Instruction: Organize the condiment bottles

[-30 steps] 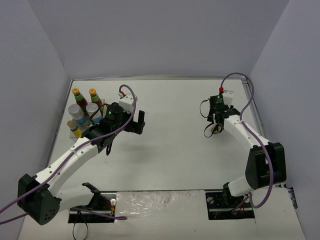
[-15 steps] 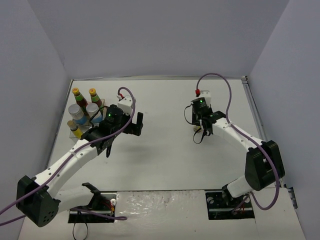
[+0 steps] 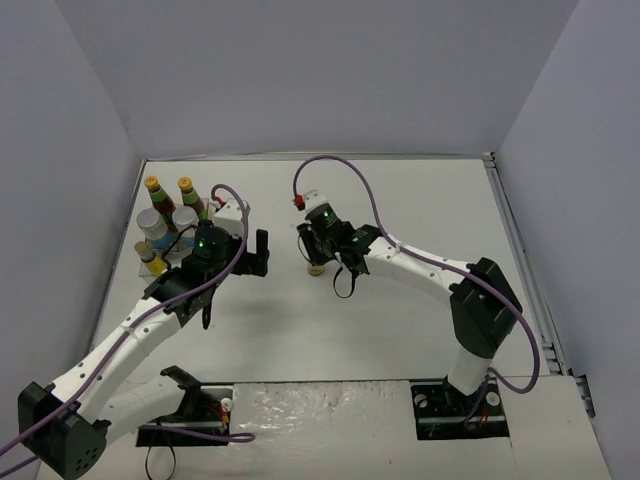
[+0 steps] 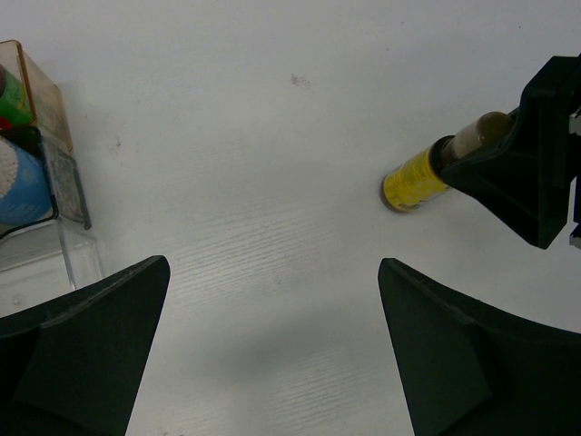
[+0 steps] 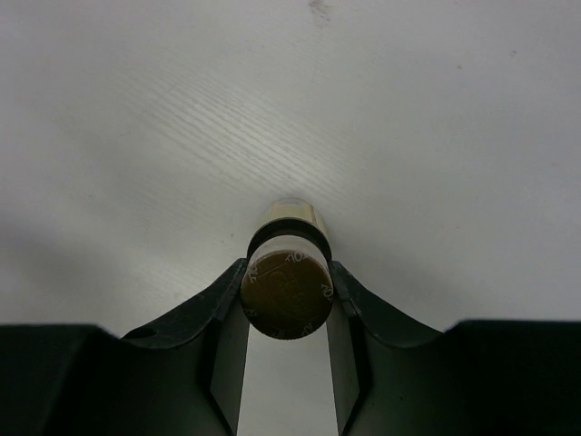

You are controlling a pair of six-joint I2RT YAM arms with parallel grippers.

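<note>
Yellow bottle point(image 4: 416, 178) inside right end effector point(image 5: 287, 272)

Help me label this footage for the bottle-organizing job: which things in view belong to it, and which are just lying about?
Belongs to the job:
- dark orange-capped bottles, two
- white silver-lidded jars, two
- yellow bottle in the tray
- second yellow bottle, held in the right fingers

Just lying about:
- clear tray
- purple cables

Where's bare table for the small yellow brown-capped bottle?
Bare: table from the right gripper, shut on the small yellow bottle, out to the right wall; between both grippers. Crowded: clear plastic tray far left, beside the left gripper.
</note>
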